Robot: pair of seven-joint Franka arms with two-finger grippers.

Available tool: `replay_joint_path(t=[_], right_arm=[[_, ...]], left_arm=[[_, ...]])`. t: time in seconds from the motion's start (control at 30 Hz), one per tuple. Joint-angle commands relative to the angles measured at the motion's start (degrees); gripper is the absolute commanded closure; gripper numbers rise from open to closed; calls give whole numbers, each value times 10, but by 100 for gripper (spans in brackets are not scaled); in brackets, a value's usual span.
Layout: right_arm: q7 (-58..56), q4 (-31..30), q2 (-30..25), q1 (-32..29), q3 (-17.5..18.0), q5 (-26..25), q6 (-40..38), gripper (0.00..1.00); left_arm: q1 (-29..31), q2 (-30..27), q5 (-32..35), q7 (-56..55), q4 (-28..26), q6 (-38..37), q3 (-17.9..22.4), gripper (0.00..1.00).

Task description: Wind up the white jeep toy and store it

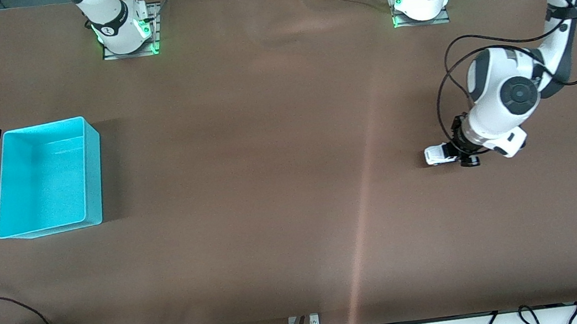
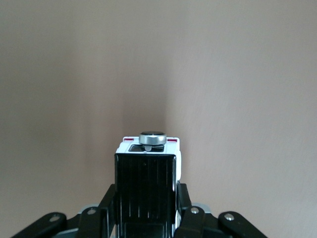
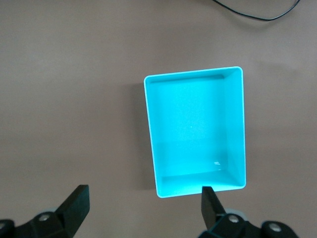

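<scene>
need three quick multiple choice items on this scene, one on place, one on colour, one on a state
1. The white jeep toy sits:
A in the bin
B on the table, toward the left arm's end
C in the air

2. The bin is:
A red
B turquoise
C black

3. The left hand is:
A open over the bin
B shut on the jeep
C out of sight

Answers: 1 C, it is held above the brown surface. 2 B, walls and floor are turquoise. 3 B, its fingers clamp the body.
</scene>
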Motion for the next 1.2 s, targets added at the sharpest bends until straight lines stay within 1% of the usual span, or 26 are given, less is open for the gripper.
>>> replay_joint_path(t=[0.0,0.1,0.27,0.5,0.8,0.93,1.17], right_arm=[[-3,16,6,2,-2,-7,-5,0],[-3,16,6,2,-2,-7,-5,0],[-3,16,6,2,-2,-7,-5,0],[-3,16,6,2,-2,-6,-5,0],[-3,16,6,2,-2,-6,-5,0],[-3,16,6,2,-2,-7,-5,0],[-3,16,6,2,-2,-6,-5,0]], left_arm=[[-45,11,14,-48,-3,-9,5,99],[-52,22,14,-68,-3,-7,5,98],[-60,45,14,-103,1,4,-14,99],[-62,62,14,-108,0,22,-13,99],[-44,62,15,-98,-3,27,-10,99],[-23,62,42,-92,-4,27,-11,99],[-9,63,50,-75,-6,27,-11,99]])
